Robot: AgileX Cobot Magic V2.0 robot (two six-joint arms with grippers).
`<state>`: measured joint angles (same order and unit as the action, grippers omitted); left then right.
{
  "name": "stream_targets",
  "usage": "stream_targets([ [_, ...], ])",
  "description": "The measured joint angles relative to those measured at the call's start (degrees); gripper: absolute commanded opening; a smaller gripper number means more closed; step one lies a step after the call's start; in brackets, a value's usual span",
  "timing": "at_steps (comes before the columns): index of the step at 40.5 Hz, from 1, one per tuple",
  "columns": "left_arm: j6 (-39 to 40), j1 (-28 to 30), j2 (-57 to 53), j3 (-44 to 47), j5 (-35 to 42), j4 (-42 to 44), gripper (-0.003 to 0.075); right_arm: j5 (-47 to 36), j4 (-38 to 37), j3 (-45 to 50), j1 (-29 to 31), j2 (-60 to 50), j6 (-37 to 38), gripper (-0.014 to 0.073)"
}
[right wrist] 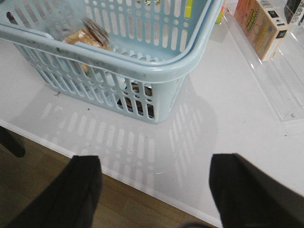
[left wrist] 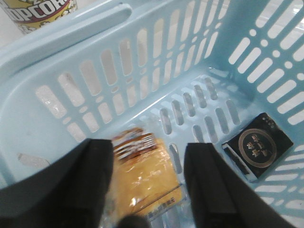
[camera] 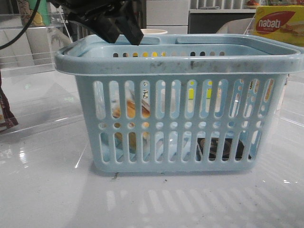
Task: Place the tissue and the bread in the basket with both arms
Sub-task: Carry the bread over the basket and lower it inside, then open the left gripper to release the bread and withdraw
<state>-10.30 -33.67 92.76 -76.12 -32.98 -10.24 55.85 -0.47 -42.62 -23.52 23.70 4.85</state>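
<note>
The light blue basket [camera: 180, 66] stands mid-table. The bread [camera: 130, 109], golden-brown in clear wrap, is inside it at the left and shows through the slots. In the left wrist view the bread [left wrist: 142, 175] is blurred, below and between the fingers. The dark tissue pack [left wrist: 259, 147] lies on the basket floor at the right and shows dark through the slots [camera: 223, 147]. My left gripper [camera: 121, 28] [left wrist: 149, 152] is open above the basket's left side. My right gripper [right wrist: 154, 164] is open and empty over the table's front edge, outside the basket [right wrist: 156, 71].
A yellow-and-red nabati box [camera: 280, 23] stands at the back right. A popcorn can [left wrist: 42, 12] stands behind the basket. An orange carton [right wrist: 259, 26] sits in a clear tray. A dark red packet [camera: 5, 114] is at the far left. Wooden floor [right wrist: 142, 209] lies past the table edge.
</note>
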Motion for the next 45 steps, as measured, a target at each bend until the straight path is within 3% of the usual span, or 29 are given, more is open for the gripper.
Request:
stream_targets([
  [10,0.0,0.0,-3.3,0.0,0.0,0.0,0.0506,0.0,0.0,0.0,0.0,0.0,0.0,0.0569],
  [21,0.0,0.0,-17.2,1.4,-3.6,3.1,0.0506,0.0,0.0,0.0,0.0,0.0,0.0,0.0569],
  [34,0.0,0.0,-40.8,18.7,-4.8,5.5,0.0506,0.0,0.0,0.0,0.0,0.0,0.0,0.0566],
  [45,0.0,0.0,-58.2,32.6,-5.8,5.9,0.0452,0.2,0.0,0.0,0.0,0.0,0.0,0.0425],
])
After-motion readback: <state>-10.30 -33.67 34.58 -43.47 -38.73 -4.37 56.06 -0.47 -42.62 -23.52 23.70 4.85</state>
